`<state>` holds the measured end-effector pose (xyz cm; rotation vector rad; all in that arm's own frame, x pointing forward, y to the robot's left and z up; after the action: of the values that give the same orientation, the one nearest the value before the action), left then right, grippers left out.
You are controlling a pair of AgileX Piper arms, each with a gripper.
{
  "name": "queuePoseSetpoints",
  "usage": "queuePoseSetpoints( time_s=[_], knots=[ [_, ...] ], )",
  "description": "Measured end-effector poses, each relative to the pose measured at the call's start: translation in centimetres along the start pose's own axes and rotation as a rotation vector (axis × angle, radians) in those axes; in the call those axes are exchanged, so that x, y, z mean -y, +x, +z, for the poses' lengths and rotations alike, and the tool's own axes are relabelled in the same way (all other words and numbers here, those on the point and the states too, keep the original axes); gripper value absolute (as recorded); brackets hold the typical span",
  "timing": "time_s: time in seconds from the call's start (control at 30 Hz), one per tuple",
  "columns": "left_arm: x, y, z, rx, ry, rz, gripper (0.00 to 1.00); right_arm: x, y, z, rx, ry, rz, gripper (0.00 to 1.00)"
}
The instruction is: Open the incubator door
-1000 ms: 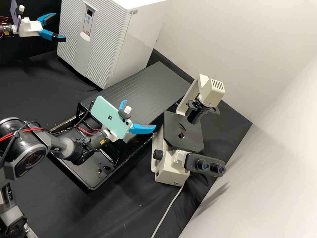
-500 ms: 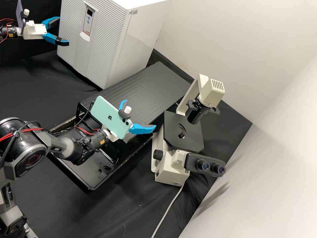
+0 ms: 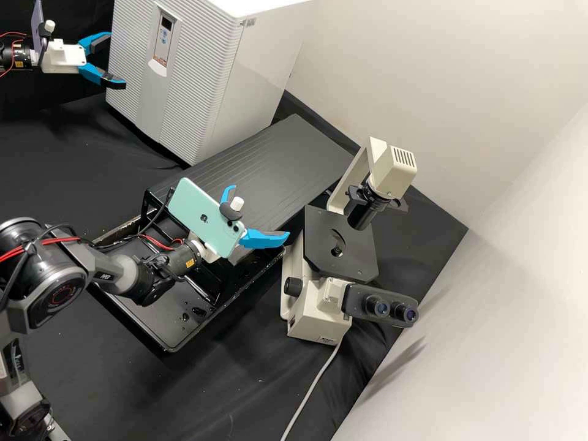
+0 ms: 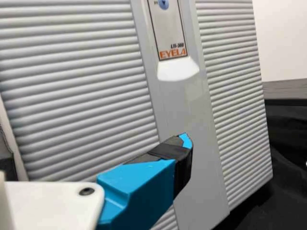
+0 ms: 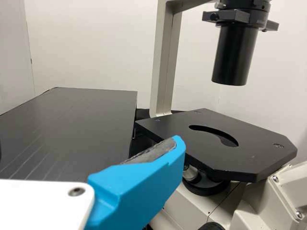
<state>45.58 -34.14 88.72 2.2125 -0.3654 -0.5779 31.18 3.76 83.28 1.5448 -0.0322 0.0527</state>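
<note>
High view: left claw (image 3: 118, 60) spread near incubator (image 3: 195, 79) edge

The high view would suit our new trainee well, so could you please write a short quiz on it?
1. Multiple choice: which of these is the left gripper nearest to?
A) the microscope
B) the incubator
C) the tray
2. True or false: the incubator's ribbed door is closed.
3. Fill in the blank: the microscope has ____ eyepieces.

Key: 1 B; 2 true; 3 two.
</note>
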Motion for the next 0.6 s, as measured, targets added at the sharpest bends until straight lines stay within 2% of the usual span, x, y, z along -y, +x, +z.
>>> queuePoseSetpoints(
  time_s=[0.2, 0.33, 0.4, 0.5, 0.6],
  knots=[
    [0.9, -0.9, 0.0, 0.005, 0.014, -0.041, 1.00, 0.0, 0.0, 0.0, 0.000, 0.000, 0.000, 1.00],
    [1.2, -1.6, -0.1, 0.017, 0.060, -0.068, 1.00, 0.0, 0.0, 0.0, 0.000, 0.000, 0.000, 1.00],
    [1.2, -1.8, -0.1, 0.030, 0.068, -0.084, 1.00, 0.0, 0.0, 0.0, 0.000, 0.000, 0.000, 1.00],
    [0.7, -2.1, -0.1, 0.050, 0.120, -0.101, 1.00, 0.0, 0.0, 0.0, 0.000, 0.000, 0.000, 1.00],
    [0.4, -2.5, -0.3, 0.047, 0.151, -0.104, 1.00, 0.0, 0.0, 0.0, 0.000, 0.000, 0.000, 1.00]
  ],
)
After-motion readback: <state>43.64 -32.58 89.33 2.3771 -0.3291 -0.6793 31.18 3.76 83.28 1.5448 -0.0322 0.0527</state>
